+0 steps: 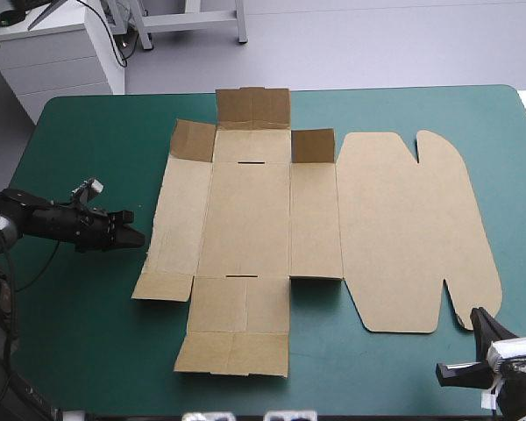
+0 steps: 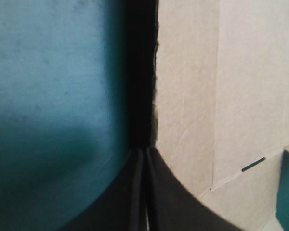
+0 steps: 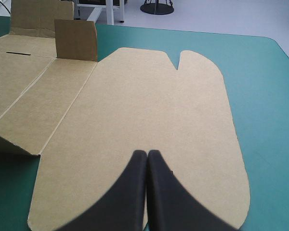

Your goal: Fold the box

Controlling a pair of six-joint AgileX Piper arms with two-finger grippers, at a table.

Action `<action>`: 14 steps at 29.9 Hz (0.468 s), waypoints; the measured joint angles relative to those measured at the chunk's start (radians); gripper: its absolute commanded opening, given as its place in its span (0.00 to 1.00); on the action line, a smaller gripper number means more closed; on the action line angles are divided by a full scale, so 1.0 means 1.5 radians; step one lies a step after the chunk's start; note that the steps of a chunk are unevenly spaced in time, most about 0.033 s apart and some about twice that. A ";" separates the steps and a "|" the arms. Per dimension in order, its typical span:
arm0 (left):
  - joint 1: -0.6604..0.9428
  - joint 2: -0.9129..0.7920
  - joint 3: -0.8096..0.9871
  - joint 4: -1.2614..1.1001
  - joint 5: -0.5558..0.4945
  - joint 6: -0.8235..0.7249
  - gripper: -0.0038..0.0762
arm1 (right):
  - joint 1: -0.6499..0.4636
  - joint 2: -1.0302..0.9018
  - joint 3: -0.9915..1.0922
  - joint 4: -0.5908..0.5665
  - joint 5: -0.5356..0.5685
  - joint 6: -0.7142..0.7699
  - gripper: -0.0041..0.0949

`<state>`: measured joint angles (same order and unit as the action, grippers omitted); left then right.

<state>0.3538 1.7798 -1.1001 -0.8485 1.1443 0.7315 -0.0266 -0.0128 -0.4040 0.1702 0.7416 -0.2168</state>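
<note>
Closest to the lens are the right arm's two broad black fingers (image 3: 139,168), pressed together into one point and holding nothing. They hover at the near right corner of the box (image 1: 245,219), a flat cut-out sheet of brown board. They point along its big rounded lid panel (image 3: 149,96), which spreads out ahead of them.

The box lies unfolded in the middle of the teal-green worktop (image 1: 88,140). Nearly every panel is flat, and only a few small brown flaps (image 1: 312,146) along the box's far edge stand up. No wall is raised yet, so the folding looks barely begun.

The left arm's black fingers (image 2: 137,166) are likewise closed and empty. They are held low, with their tip just beside the box's left edge, where the long side wall panel (image 1: 180,219) ends. Whether the tip touches the board I cannot tell.

The sheet is probably light and thin, stiff across each panel but willing to bend at its scored creases. Lying flat on the cover, it will likely slide rather than lift if pushed, and it offers nothing to pinch from above. The sensible hold is an outer edge: work a fingertip under the left wall panel and tip it up about its crease, while the other arm steadies the lid panel. Squeezing hard could dent the board.
</note>
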 measured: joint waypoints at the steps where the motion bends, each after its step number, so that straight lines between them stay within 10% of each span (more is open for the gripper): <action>1: -0.008 0.000 0.000 0.015 -0.004 -0.002 0.17 | 0.000 0.000 0.000 0.000 0.000 0.000 0.02; 9: -0.040 0.000 0.000 0.045 -0.020 -0.004 0.72 | 0.000 0.000 0.000 0.000 0.000 0.000 0.02; 14: -0.040 -0.001 -0.002 0.029 -0.022 -0.055 0.74 | 0.000 0.000 0.000 0.000 0.000 0.000 0.02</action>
<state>0.2936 1.7778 -1.1025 -0.8043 1.1119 0.6490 -0.0266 -0.0128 -0.4040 0.1702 0.7416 -0.2168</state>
